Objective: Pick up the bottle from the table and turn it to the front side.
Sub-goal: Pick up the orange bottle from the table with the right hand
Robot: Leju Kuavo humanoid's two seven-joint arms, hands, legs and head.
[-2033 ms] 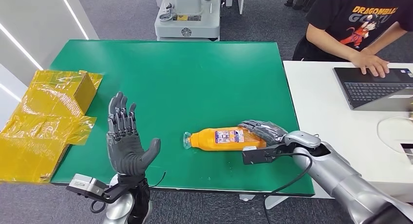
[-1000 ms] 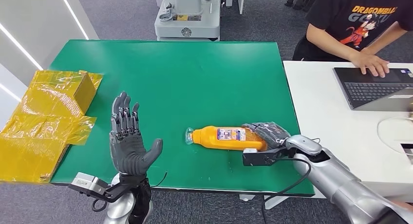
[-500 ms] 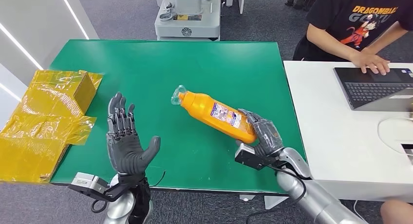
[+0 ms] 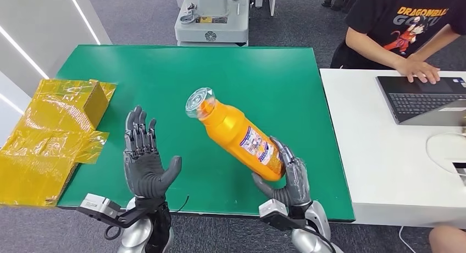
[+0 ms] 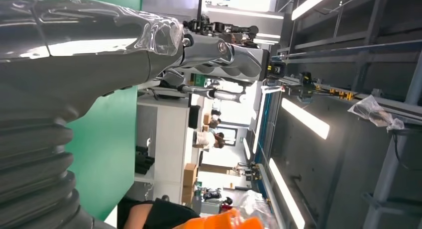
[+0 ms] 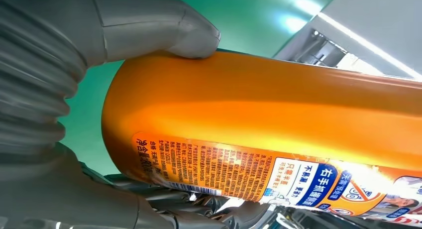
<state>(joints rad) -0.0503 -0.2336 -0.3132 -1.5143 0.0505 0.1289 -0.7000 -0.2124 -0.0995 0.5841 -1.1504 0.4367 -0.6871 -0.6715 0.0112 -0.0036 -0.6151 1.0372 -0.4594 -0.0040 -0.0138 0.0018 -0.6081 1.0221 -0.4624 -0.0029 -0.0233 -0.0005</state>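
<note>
Gripping orange bottle at base end, right robot hand keeps it lifted off green bench, tilted, clear cap toward 11 o'clock. Thumb and fingers wrap lower body, leaving label free, likely so it can be rotated to front. Left robot hand at 9 o'clock of bottle, upright, fingers spread, holding nothing, probably waiting to assist. Yellow wrapped boxes beyond it.

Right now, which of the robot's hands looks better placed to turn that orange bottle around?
The right hand: it already grips the orange bottle by its base, lifted and tilted above the green table. The left hand is open beside it, holding nothing.
</note>
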